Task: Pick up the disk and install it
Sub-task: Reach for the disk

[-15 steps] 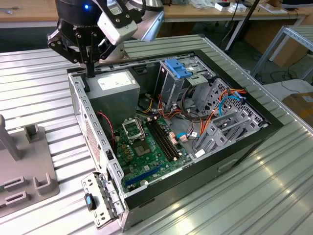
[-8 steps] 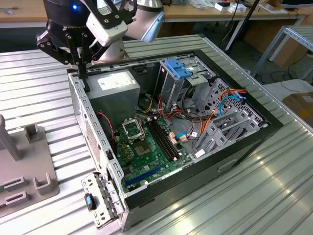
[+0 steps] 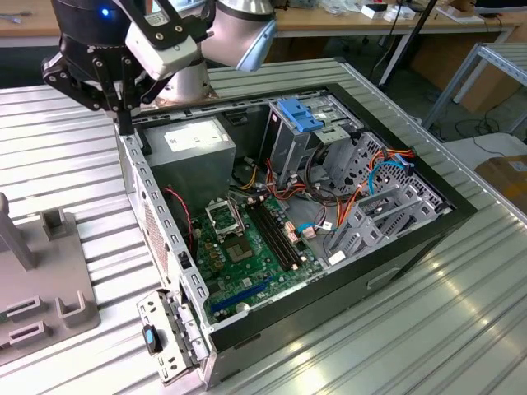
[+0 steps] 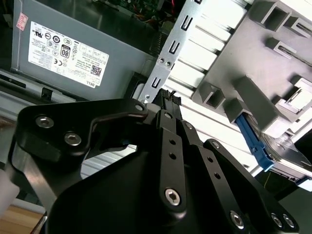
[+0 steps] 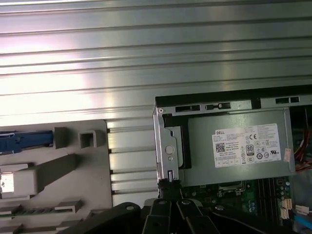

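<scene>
Pincer (image 4: pixel 168 96) hung closed, empty, at case (image 3: pixel 150 188) rim | disk (image 4: pixel 252 141) lay in grey holder (image 4: pixel 243 48) beside case | power supply (image 5: pixel 234 146) inside case

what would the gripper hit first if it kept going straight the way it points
Probably the case's metal rim, at the corner beside the power supply: the gripper sits right above that edge. Depth is unclear, so it might just miss.

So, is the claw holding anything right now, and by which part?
Nothing: the claw is shut and empty; the disk sits on the grey fixture.
</scene>
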Motion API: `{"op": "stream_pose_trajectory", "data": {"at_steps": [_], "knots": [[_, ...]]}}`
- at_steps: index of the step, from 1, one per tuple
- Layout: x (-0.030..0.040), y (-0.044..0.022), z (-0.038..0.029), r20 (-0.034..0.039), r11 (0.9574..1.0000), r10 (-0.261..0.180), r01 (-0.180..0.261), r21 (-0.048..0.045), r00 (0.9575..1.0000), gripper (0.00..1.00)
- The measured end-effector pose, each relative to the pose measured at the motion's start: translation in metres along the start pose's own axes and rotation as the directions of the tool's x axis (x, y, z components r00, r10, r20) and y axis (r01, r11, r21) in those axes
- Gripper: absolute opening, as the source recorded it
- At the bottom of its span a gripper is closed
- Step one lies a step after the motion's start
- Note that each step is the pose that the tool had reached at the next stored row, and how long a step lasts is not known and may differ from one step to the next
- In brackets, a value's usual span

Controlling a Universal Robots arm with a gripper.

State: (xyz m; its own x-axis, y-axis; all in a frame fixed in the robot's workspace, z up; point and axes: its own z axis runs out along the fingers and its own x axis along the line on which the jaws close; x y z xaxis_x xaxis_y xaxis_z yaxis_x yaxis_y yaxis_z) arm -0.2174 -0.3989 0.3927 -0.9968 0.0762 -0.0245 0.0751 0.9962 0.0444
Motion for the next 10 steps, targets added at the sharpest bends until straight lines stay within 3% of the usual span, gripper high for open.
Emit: {"op": "stream_pose_trajectory", "data": {"at_steps": [3,8,10], "knots": [[0.0041,-0.0003,-0.0001,0.0000,1.0000,0.000,0.000,0.0000,1.0000,0.11],[0.0194,-0.0015,-0.0004,-0.0001,1.0000,0.000,0.000,0.0000,1.0000,0.11],[0.0287,-0.0022,-0.0006,0.0000,1.0000,0.000,0.000,0.0000,1.0000,0.11]]}}
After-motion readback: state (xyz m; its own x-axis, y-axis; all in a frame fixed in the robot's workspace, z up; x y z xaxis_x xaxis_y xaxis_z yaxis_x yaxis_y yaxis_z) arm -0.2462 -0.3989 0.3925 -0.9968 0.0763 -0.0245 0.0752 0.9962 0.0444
